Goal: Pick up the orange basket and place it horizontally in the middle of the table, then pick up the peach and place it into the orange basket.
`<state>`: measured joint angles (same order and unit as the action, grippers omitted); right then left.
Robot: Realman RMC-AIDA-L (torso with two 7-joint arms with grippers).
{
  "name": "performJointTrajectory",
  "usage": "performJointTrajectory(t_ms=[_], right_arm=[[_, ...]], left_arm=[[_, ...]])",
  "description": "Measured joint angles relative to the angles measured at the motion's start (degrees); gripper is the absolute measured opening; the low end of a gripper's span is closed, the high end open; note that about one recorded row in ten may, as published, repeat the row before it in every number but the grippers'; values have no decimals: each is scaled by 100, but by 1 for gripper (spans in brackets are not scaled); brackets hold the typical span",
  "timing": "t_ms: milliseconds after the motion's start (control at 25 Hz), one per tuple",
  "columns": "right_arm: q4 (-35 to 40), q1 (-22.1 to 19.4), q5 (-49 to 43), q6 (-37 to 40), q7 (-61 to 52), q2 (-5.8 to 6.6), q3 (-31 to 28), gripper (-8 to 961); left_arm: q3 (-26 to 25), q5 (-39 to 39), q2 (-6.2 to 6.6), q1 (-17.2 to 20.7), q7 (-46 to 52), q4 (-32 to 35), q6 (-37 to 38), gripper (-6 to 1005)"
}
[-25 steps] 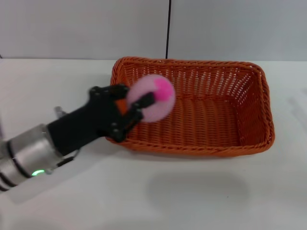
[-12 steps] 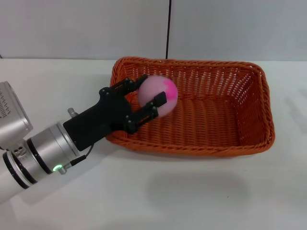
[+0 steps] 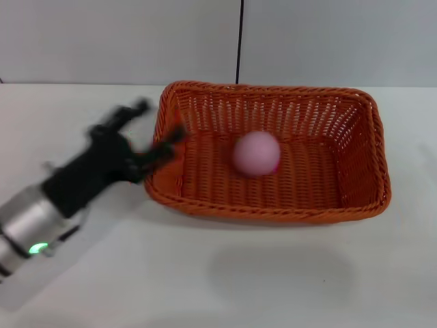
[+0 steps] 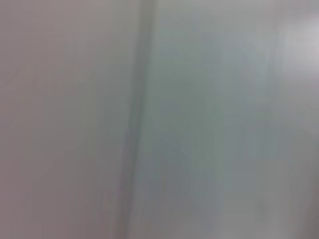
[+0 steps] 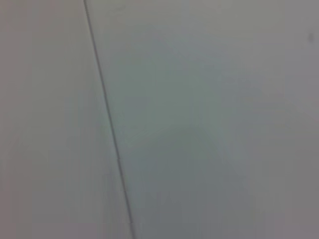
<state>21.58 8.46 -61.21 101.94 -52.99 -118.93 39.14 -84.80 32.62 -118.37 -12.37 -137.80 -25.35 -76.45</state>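
Note:
The orange basket [image 3: 355, 164] lies lengthwise across the middle of the white table [image 3: 273, 273] in the head view. The pale pink peach [image 3: 256, 153] rests on the basket's woven floor, near its centre, free of any grip. My left gripper [image 3: 156, 128] hangs open at the basket's left rim, its black fingers [image 3: 166, 142] spread and holding nothing. The right gripper is out of view. Both wrist views show only a blank grey surface.
A grey wall with a dark vertical seam [image 3: 240, 41] stands behind the table. Bare tabletop lies in front of the basket and to its left under my left arm [image 3: 41, 219].
My left gripper has let go of the peach, which dropped onto the basket floor and sits further right. The arm has pulled back to the left, outside the rim.

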Motion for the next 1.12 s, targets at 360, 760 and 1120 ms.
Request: performJointTrajectory(t_ms=[360,760,1120], right_arm=[[-1178,-172,10,247,1394,-14,-1175,595],[-1844,-237,14,425,1868,-28,-2234,595],[-1855,-240,14,472,1892,-26,-2324,595]], left_arm=[[-1886,-18,-1,738,-252,466,-719,832],[-3720,-20,-23,794,-1244,1834,-2067,832],[-3855,-19,-28,750,-1550,2006,-2390,832]])
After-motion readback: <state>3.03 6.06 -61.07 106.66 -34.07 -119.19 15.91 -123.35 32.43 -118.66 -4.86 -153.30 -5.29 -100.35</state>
